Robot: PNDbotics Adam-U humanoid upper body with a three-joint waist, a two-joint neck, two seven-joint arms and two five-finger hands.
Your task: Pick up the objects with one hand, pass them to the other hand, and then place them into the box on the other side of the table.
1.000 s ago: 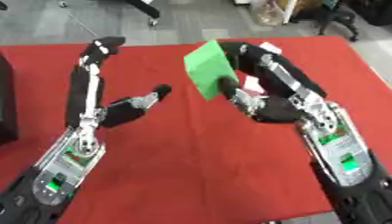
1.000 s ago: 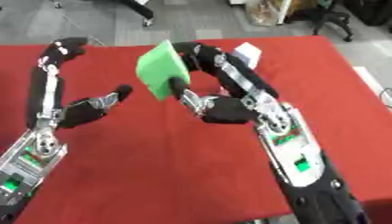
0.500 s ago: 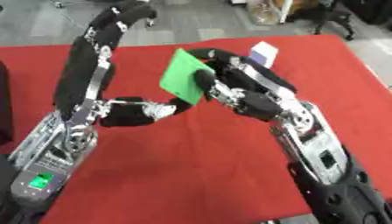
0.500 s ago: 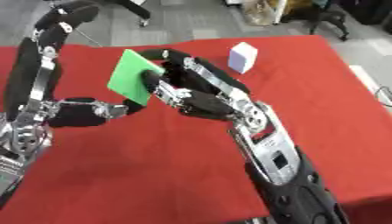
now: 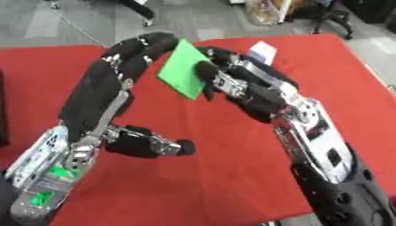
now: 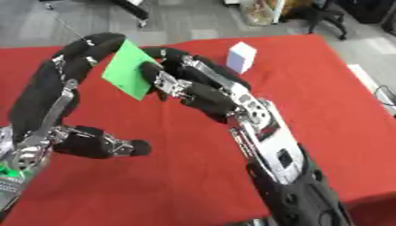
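- Seeing the green cube (image 5: 184, 76) up off the red desk (image 5: 232, 176), tilted, roughly mid-desk toward the far side.
- My right hand (image 5: 224, 81) is pinching it: fingers curled round the cube's right edge, dark thumb (image 5: 207, 75) lying across the green face.
- Cube sits to the left of the right hand's palm, most of the flat face showing toward the camera.
- My left arm (image 5: 100, 101) arches up from the lower left; its upper end lies right against the cube's top-left edge.
- I can't tell whether anything on that side actually has hold of the card; the contact zone is hidden behind the cube and the arm.
- A dark fingered part (image 5: 151, 143) shows low on the left, over the desk and well apart from the cube. The finger there is stretched out straight, not curled.
- White box-shaped thing (image 6: 241, 56) stands on the desk behind the right hand, near the far edge, not touching the cube.
- Dark object at the far left edge of the desk (image 5: 2, 110), only a sliver visible.
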